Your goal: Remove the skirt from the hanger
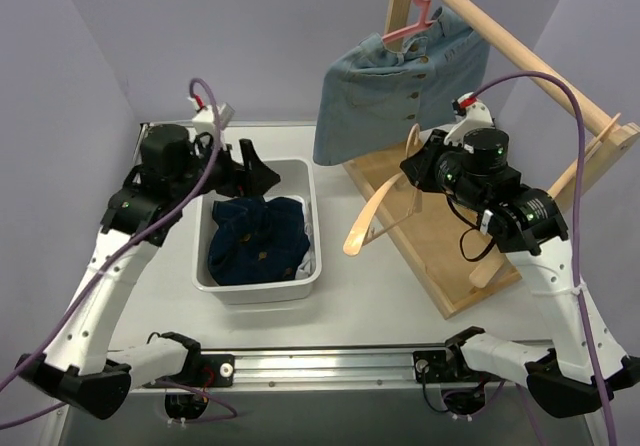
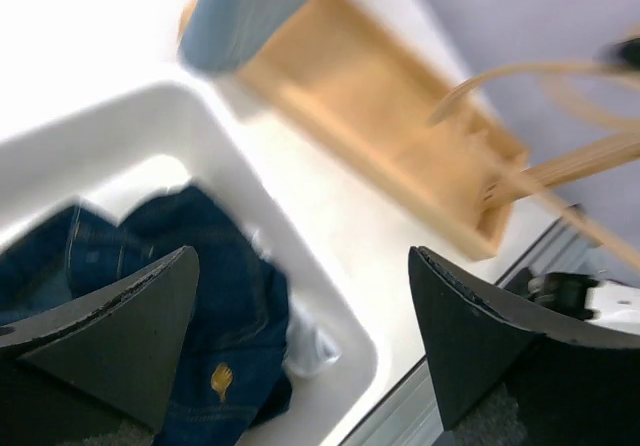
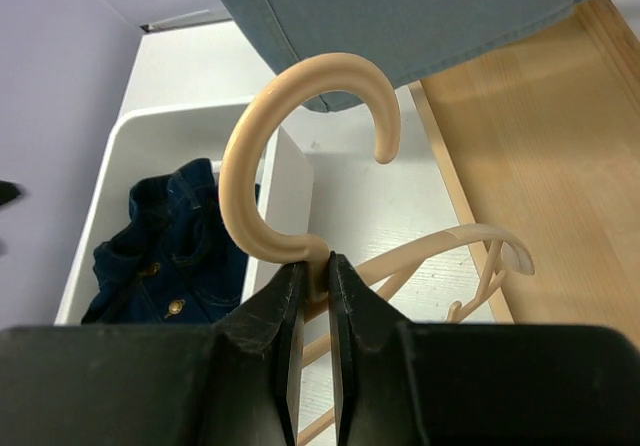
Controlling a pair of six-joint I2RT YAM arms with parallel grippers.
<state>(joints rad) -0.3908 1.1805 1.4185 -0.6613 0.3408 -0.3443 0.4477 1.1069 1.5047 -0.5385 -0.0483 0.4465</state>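
Observation:
A dark blue denim skirt (image 1: 258, 238) lies crumpled in the white bin (image 1: 262, 291), off any hanger. My left gripper (image 1: 258, 171) hovers open high above the bin. In the left wrist view its fingers stand wide apart with nothing between them (image 2: 300, 306), over the dark skirt (image 2: 130, 256). My right gripper (image 1: 412, 166) is shut on the neck of a bare beige hanger (image 1: 372, 221), held up over the table. In the right wrist view the jaws (image 3: 317, 271) pinch the stem under the hook (image 3: 245, 166).
A light blue skirt (image 1: 395, 81) hangs on a pink hanger (image 1: 425, 6) from the wooden rail (image 1: 530, 51). The rack's wooden base (image 1: 440, 236) lies right of the bin. The light skirt's hem (image 3: 420, 16) hangs just beyond the beige hook.

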